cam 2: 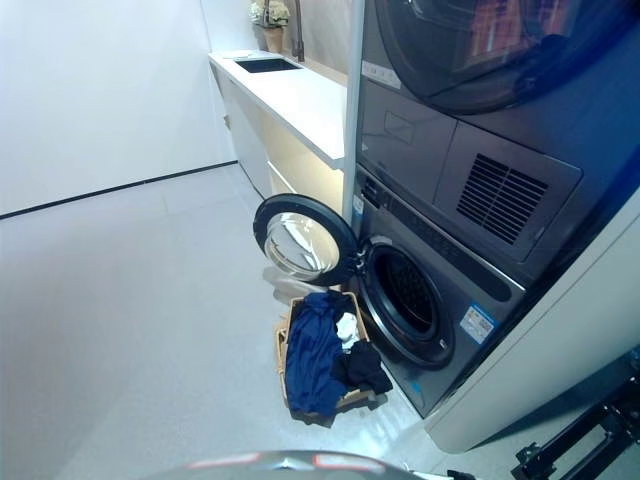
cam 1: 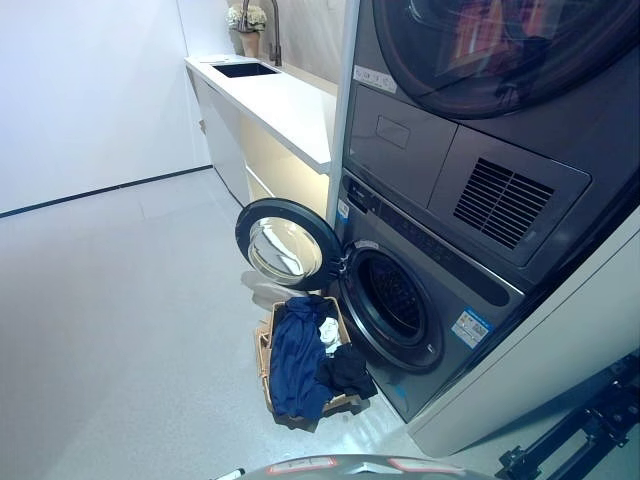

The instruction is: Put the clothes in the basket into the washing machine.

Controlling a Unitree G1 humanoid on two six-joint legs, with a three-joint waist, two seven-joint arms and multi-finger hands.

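Note:
A wicker basket (cam 1: 264, 352) stands on the floor in front of the washing machine (cam 1: 455, 300). It holds a dark blue garment (cam 1: 296, 358), a black garment (cam 1: 349, 370) draped over its right edge, and a small white piece (cam 1: 329, 331). The machine's round door (cam 1: 284, 243) is swung open to the left, and the dark drum opening (cam 1: 393, 298) shows. The tips of both hands just show at the bottom edge of the views.
A dryer (cam 1: 480, 90) is stacked above the washer. A white counter (cam 1: 275, 100) with a sink (cam 1: 243, 69) and a tap runs along the far wall to the left of the machines. A black stand (cam 1: 570, 440) sits at lower right. Grey floor (cam 1: 120, 320) spreads left.

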